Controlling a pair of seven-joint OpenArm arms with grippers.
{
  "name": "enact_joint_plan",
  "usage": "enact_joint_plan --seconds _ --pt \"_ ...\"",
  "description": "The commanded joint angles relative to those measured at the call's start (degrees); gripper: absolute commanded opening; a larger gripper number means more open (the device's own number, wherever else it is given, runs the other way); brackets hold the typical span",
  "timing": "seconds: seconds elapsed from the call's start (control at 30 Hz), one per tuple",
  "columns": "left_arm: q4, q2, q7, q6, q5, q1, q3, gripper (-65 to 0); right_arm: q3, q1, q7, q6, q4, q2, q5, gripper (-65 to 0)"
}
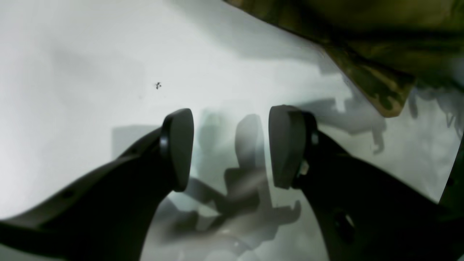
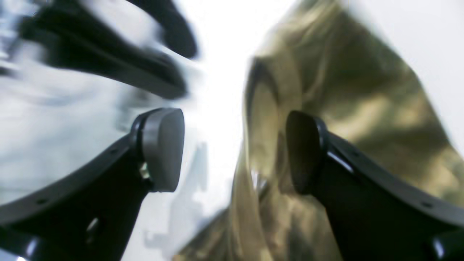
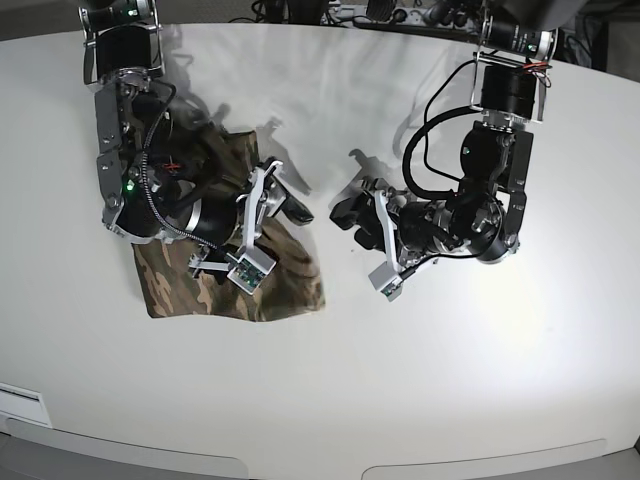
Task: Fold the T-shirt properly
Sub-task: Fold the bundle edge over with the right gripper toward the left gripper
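The camouflage T-shirt (image 3: 200,285) lies bunched in a rough rectangle on the white table (image 3: 450,380), at the left of the base view, partly hidden under my right arm. My right gripper (image 3: 285,192) is open over the shirt's right edge. In the blurred right wrist view (image 2: 233,150) a raised fold of the shirt (image 2: 362,90) stands just inside the right-hand finger (image 2: 304,152). My left gripper (image 3: 352,205) is open and empty over bare table, just right of the shirt. In the left wrist view (image 1: 232,145) a corner of the shirt (image 1: 377,87) shows at the upper right.
Cables (image 3: 400,15) run along the table's far edge. A white label (image 3: 20,405) sits at the near left edge. The left arm's fingers (image 2: 145,54) show blurred in the right wrist view, close to my right gripper.
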Motion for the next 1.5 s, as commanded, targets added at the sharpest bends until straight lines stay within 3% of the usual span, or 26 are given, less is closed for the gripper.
enact_joint_plan --seconds 0.0,0.1,0.3,0.37,0.43,0.47,0.53,0.6,0.63,0.7,0.8,0.93,1.0,1.23,1.33,1.47 --pt "1.0 -0.1 -0.9 -0.4 -1.1 -1.3 -0.2 -29.9 0.2 1.2 0.1 1.2 0.9 0.1 2.6 -19.6" --pt "1.0 -0.1 -0.9 -0.4 -1.1 -1.3 -0.2 -29.9 0.2 1.3 -1.7 2.7 0.9 0.1 5.5 -19.6" --pt "1.0 -0.2 -0.8 -1.8 -1.1 -1.3 -0.2 -32.1 0.6 2.7 -1.7 2.6 0.9 0.1 2.8 -19.6" --pt "1.0 -0.2 -0.8 -2.8 -1.1 -1.5 -0.2 -42.8 1.6 3.3 -1.7 1.3 0.9 0.1 -0.2 -19.6" --pt "1.1 -0.2 0.3 -2.9 -1.6 -2.1 -0.2 -64.9 3.3 3.8 -0.2 -0.2 0.9 0.2 -2.8 -21.2" --pt "1.1 -0.2 0.8 -3.2 -2.6 -2.6 -0.2 -65.0 4.3 4.0 1.5 -0.9 0.9 0.4 -4.2 -24.6" --pt "1.2 -0.2 1.4 -5.7 -6.7 -3.4 -0.2 -65.0 6.4 4.1 5.0 -2.0 0.9 1.1 -7.2 -39.3" --pt "1.2 -0.1 3.9 -7.1 -13.0 -4.2 -0.2 -65.0 8.0 4.1 6.9 -2.0 0.9 2.2 -10.0 -60.5" --pt "1.2 0.0 5.9 -7.6 -17.4 -4.5 -0.2 -65.0 8.6 4.1 7.3 -2.0 0.9 2.8 -11.3 -65.0" --pt "1.2 0.5 9.7 -9.1 -28.7 -5.0 -0.1 -65.0 9.2 4.1 9.2 -2.3 0.2 4.7 -13.8 -65.0" --pt "1.2 2.5 9.7 -9.1 -43.8 -5.3 0.3 -65.0 9.2 4.1 14.2 -2.3 -2.6 7.6 -16.8 -65.0" --pt "1.2 6.2 9.7 -9.1 -43.8 -5.0 5.3 -65.0 9.2 5.9 21.0 0.0 -9.2 10.0 -19.2 -65.0" --pt "1.2 7.9 9.7 -9.1 -42.7 -4.8 9.9 -65.0 9.2 7.9 21.9 1.6 -13.2 10.7 -18.5 -65.0" --pt "1.2 9.2 9.7 -9.1 -18.1 -4.7 25.5 -65.0 8.9 16.9 21.9 2.7 -28.6 12.8 -14.0 -65.0" --pt "1.0 8.0 7.7 -9.1 -8.5 -4.6 28.2 -65.0 6.6 18.9 21.9 2.7 -34.9 14.1 -14.1 -65.0" --pt "0.9 7.2 3.7 -9.1 -1.5 -4.6 28.5 -65.0 2.8 18.8 21.8 2.7 -38.5 14.9 -14.1 -65.0"
